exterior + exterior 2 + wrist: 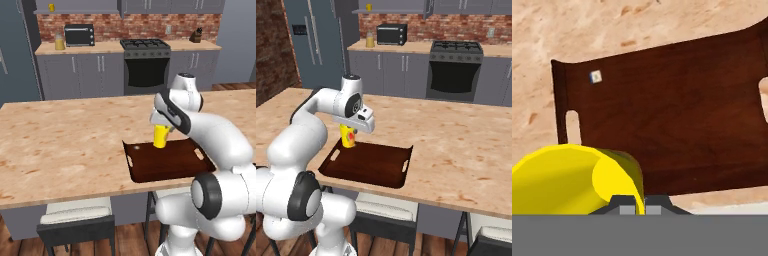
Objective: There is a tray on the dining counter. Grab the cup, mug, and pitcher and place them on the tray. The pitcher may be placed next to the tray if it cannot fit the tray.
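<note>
Yellow cup (160,136) clamped in gripper (640,200), over tray (172,162).

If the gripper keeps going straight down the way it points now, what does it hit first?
The gripper, shut on the cup, points down at the tray. Going on, the cup's base would likely meet the tray floor first; how much gap remains is unclear.

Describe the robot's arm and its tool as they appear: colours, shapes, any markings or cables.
The arm is a chain of glossy white, rounded tubular segments joined by dark grey to black ring-shaped joints. The wrist ends in a white block with a dark band. The tool has two small dark grey finger tips. No cables or markings are visible.
</note>
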